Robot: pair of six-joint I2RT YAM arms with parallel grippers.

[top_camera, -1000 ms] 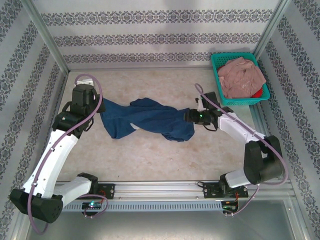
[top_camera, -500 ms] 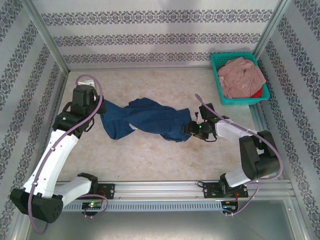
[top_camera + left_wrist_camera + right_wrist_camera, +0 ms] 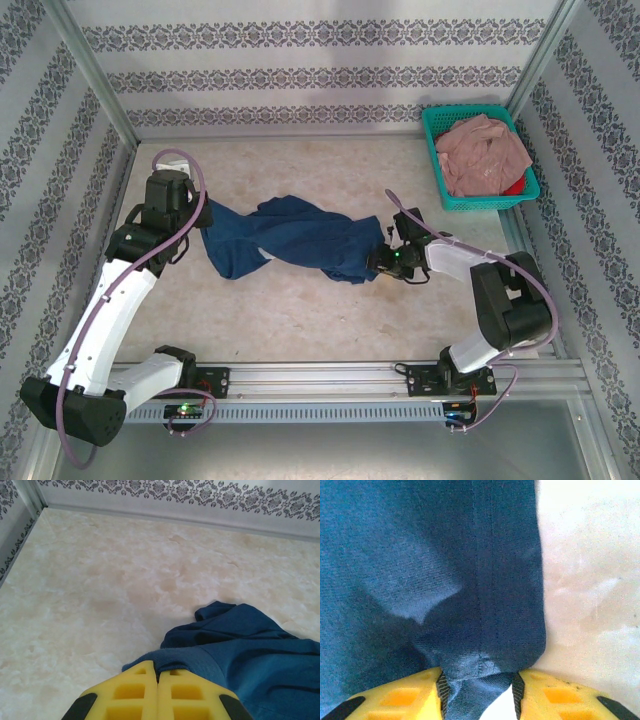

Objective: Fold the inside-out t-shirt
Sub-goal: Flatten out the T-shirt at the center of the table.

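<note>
Pale marbled tabletop (image 3: 300,320), boxed in by patterned walls. Across its middle, the inside-out t-shirt (image 3: 290,240): dark blue, strung between the two arms, twisted and rumpled, sagging onto the surface, nowhere flat. At the far right corner, well apart, a teal basket (image 3: 432,150) holding a dusty pink garment (image 3: 485,150). On the shirt's left end, the left gripper (image 3: 158,690), clamped tight, fingers pressed together with a cloth edge pinched at the tips. On the right end, the right gripper (image 3: 477,695), low by the table, still part open around a bunched fold, with a stitched seam (image 3: 481,580) running up from the fingers. By way of progress: gripped at the left end only, apparently for pulling out straight; not spread, not smoothed, no fold made. Left to do, judging from this: lay flat, bring the sides in, fold over.
</note>
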